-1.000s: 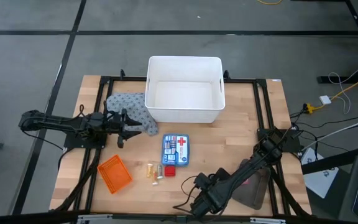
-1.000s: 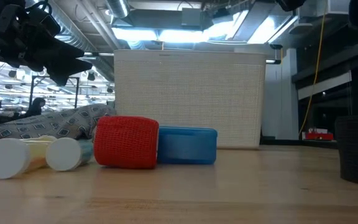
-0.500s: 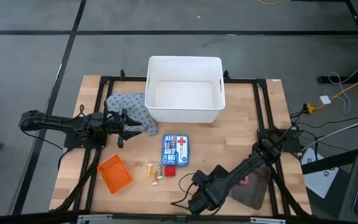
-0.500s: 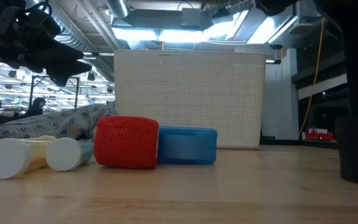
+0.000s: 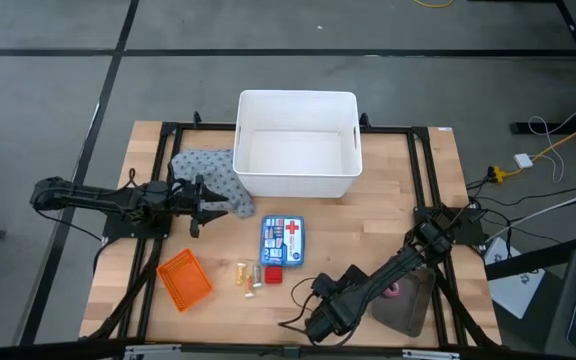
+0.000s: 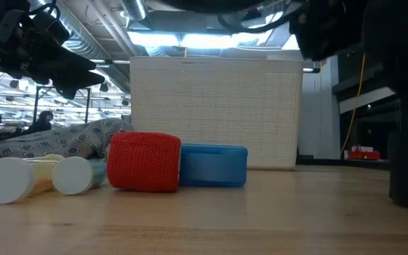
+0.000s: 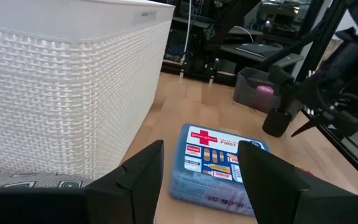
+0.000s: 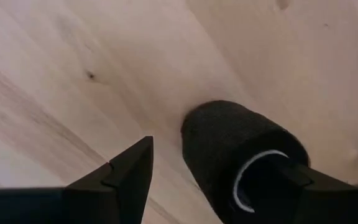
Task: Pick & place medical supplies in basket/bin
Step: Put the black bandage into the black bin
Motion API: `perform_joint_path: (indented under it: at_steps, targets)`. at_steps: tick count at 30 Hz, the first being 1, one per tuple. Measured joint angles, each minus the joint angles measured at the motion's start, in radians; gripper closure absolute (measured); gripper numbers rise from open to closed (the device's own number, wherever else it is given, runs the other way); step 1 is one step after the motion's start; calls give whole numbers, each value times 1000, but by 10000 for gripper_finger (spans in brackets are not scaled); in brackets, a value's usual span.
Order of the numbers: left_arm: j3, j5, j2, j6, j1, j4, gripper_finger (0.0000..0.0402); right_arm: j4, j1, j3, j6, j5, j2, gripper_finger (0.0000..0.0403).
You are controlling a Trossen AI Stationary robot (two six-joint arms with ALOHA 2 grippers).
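Observation:
The white bin (image 5: 297, 143) stands at the table's far middle. The grey speckled cloth (image 5: 208, 175) lies bunched against the bin's left wall. My left gripper (image 5: 204, 206) hovers open beside the cloth, above the table (image 6: 48, 53). In the centre lie the blue first-aid box (image 5: 281, 241), a red tape roll (image 5: 273, 275) and yellowish vials (image 5: 245, 275). The orange basket (image 5: 184, 278) sits near the left front. My right gripper (image 5: 311, 322) is low at the near edge and open. In its wrist view its fingers straddle a black tape roll (image 8: 238, 155) lying on the wood. My right gripper comes at the black roll from above, one finger (image 8: 294, 180) at the roll's hollow end (image 8: 253, 180) and the other (image 8: 126, 177) clear of it on the bare wood. I cannot tell whether it touches the roll.
A dark grey tray (image 5: 408, 308) with a pink roll (image 5: 396, 290) lies under the right arm. Black frame rails run along the table's left and right sides. Bare wood lies between the box and the right rail.
My right gripper has come down and slightly toward the table's left over the black roll. In the low view its dark arm now fills the upper right and shadows the roll. The left arm and all other things have kept still.

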Motion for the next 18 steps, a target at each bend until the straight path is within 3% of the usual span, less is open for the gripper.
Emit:
perform_joint_path:
  at_steps: [7,15,18]
  targets:
    - [0,-1,0,0,0,-3,201,25,-6,-25,-5,-7,-4,219]
    - [0,-2,0,0,0,-3,201,12,-17,-15,4,-17,-7,351]
    - [0,-2,0,0,0,-3,201,-23,-26,-20,13,-18,-16,383]
